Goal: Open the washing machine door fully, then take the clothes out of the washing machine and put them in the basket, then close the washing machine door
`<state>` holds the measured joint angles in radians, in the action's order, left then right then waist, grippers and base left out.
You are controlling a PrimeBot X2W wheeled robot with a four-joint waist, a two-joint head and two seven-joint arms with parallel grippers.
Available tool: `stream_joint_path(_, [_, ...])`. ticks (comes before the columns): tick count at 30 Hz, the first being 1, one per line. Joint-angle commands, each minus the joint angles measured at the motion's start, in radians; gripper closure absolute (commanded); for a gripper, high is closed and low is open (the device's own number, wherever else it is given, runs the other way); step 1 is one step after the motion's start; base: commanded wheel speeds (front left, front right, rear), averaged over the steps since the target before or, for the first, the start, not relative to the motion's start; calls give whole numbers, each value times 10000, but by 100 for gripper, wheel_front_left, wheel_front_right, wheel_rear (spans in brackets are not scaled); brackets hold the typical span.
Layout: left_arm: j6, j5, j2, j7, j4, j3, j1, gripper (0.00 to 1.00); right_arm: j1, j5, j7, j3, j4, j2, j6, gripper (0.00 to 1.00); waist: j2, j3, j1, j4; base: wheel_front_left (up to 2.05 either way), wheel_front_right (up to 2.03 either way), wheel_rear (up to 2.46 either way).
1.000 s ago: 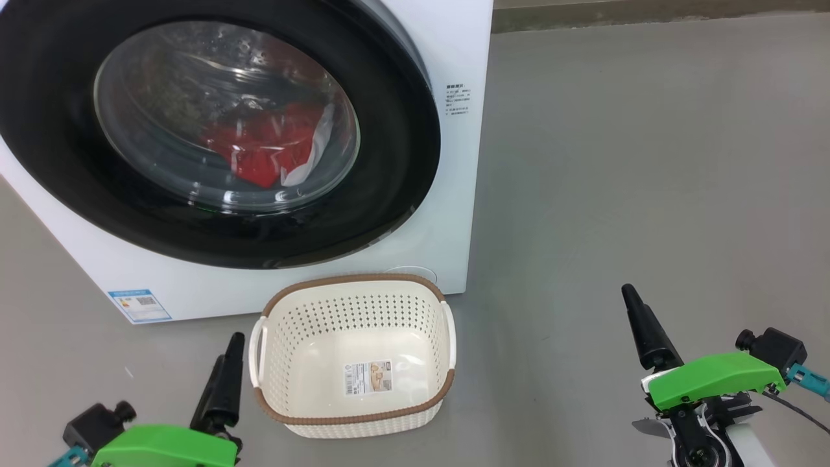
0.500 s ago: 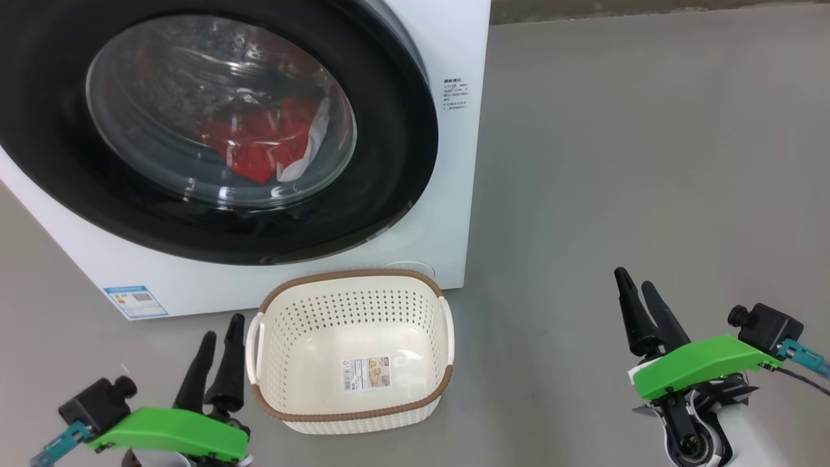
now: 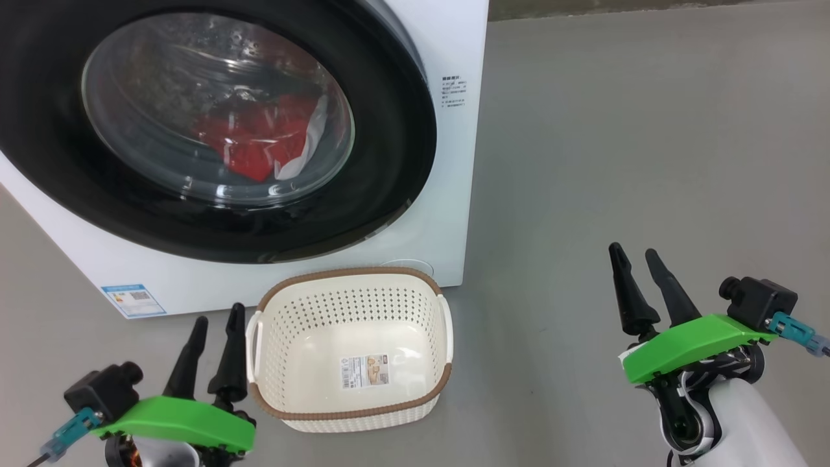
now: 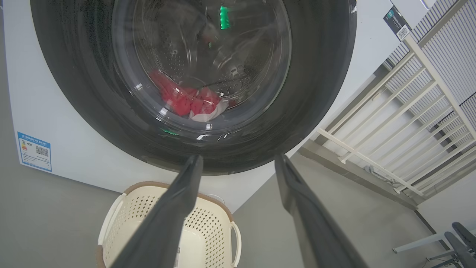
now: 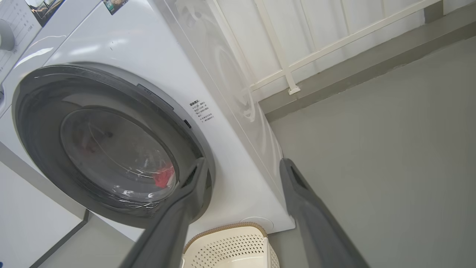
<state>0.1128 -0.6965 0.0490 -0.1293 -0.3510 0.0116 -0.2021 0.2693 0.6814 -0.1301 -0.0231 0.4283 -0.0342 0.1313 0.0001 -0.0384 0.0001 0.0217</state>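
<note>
Nothing ticked off yet: the washing machine door (image 3: 389, 143) sits shut on the washing machine (image 3: 454, 194), the red clothes (image 3: 253, 139) lie inside it behind the glass, the basket (image 3: 350, 305) waits empty just in front of it, and left claw (image 3: 219, 312) and right claw (image 3: 633, 249) hover before it, spread wide and empty.

We see the white front-loading washing machine (image 3: 454, 194), small printed labels on its face. The washing machine door (image 3: 395, 130), a wide glossy black rim around a bulging glass window, sits shut against the front. Behind the glass we make out the clothes (image 3: 256, 146), a bright red heap with a white panel, low in the drum. Reflections blur them, so there may be more than one garment. The basket (image 3: 350, 305), cream, perforated and brown-rimmed, stands upright on the floor just before the machine's lower right corner, a sticker on its floor.
</note>
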Motion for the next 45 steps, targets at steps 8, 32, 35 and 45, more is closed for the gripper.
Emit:
stream_joint_path(8, [-29,1263,104,-366,307,-284,-664,0,683,-1216,-357,-308,-257,-92,-4,0,-1,17,0,-42,0,0,0])
stream_joint_path(32, [24,4104,99,-1041,-50,-228,-1301,0,1537,-3920,-1033,-787,360,-140,-5,0,-1,-140,0,-6,0,0,0])
stream_joint_path(35, [40,4554,117,-1157,-88,-245,-1439,0,1703,-4356,-1149,-839,440,-148,-5,0,-1,-190,0,3,0,0,0])
stream_joint_path(45, [68,5196,102,-1324,-113,-184,-1514,0,1895,-4856,-1317,-919,557,-160,-6,0,-1,-180,0,20,0,0,0])
